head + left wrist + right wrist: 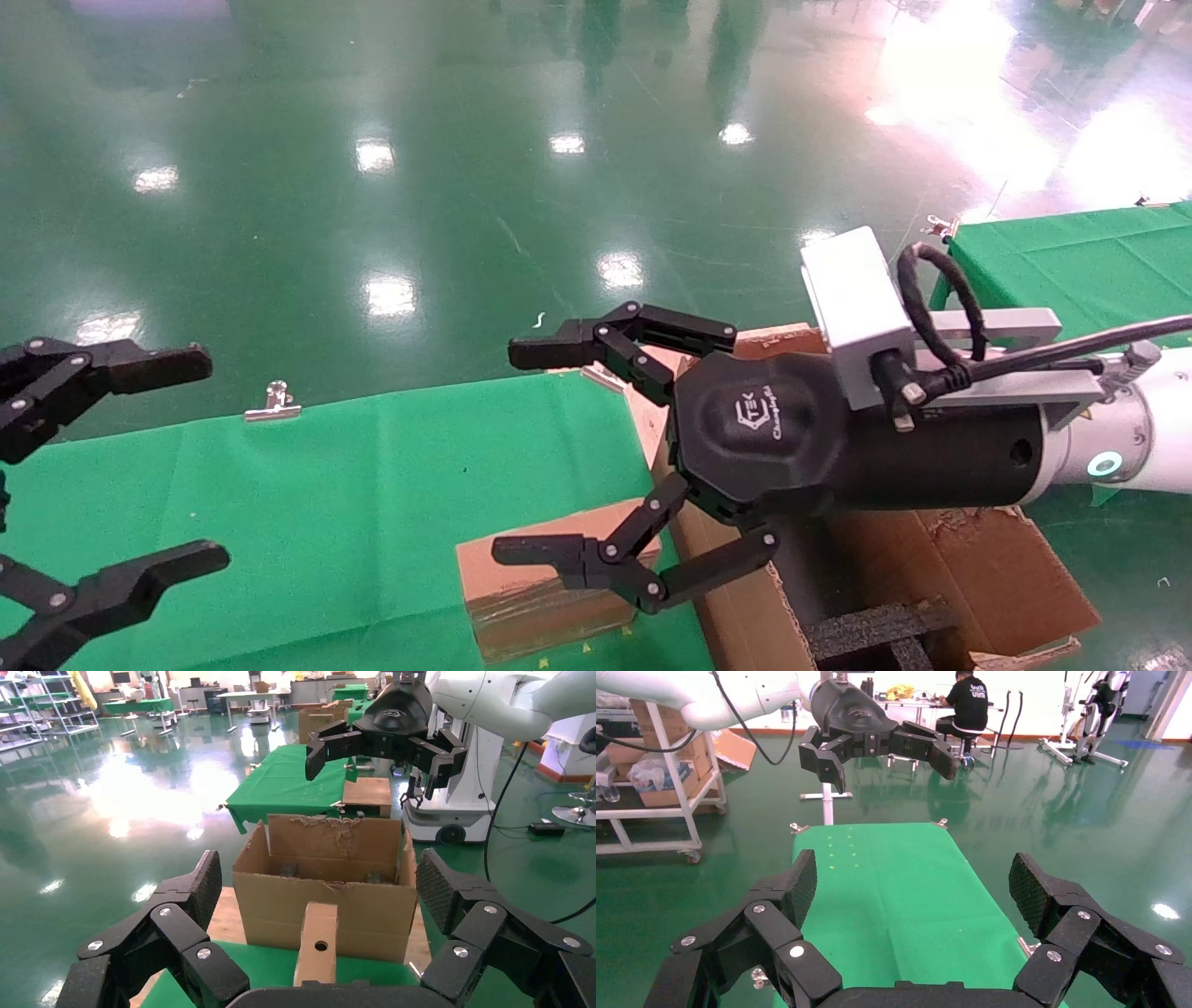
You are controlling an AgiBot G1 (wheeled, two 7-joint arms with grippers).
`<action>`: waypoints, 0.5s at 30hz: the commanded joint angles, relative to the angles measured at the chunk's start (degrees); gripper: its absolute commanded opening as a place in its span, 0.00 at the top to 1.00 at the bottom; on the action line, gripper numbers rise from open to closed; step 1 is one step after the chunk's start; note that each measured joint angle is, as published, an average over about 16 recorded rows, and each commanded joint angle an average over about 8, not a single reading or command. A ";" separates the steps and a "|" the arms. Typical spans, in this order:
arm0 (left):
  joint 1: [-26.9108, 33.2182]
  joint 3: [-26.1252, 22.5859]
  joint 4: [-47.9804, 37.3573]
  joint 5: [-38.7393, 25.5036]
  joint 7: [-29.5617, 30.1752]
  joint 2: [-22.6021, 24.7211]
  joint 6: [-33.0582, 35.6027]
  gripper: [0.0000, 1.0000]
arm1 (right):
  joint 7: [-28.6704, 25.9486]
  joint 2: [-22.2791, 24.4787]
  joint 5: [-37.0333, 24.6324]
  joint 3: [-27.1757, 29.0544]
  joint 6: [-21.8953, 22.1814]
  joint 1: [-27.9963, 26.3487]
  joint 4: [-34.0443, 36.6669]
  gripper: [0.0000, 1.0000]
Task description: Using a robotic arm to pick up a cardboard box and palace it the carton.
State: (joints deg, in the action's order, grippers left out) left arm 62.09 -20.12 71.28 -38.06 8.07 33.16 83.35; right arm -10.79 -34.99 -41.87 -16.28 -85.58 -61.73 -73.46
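Observation:
The small brown cardboard box (549, 587) lies on the green table (326, 485), a small gap away from the big torn-flapped carton (941, 568). My right gripper (515, 452) hangs open above the box, apart from it, at the end of the white robotic arm (1145, 438). At the table's left end my left gripper (205, 457) is open and holds nothing. The left wrist view shows the cardboard box (318, 945), round hole facing it, in front of the carton (281, 896), between the left gripper (320, 888) fingers, with the right gripper (376, 766) above. The right gripper (912, 885) sees bare cloth.
Metal clips (272, 403) pin the cloth at the table's far edge. A second green-covered table (1071, 252) stands at the back right. Black foam dividers (875, 629) fill the carton. Shiny green floor lies beyond the table. The left gripper (888, 769) shows far off in the right wrist view.

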 commanded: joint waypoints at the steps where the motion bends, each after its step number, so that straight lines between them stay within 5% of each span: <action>1: 0.00 0.00 0.00 0.00 0.00 0.00 0.00 0.00 | 0.00 0.00 0.00 0.00 0.00 0.00 0.00 0.00; 11: 0.00 0.00 0.00 0.00 0.00 0.00 0.00 0.00 | 0.00 0.00 0.00 0.00 0.00 0.00 0.00 0.00; 15: 0.00 0.00 0.00 0.00 0.00 0.00 0.00 0.45 | 0.00 0.00 0.00 0.00 0.00 0.00 0.00 0.00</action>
State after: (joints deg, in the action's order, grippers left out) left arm 62.09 -20.12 71.28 -38.06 8.07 33.16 83.35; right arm -10.79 -34.99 -41.87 -16.26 -85.59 -61.72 -73.47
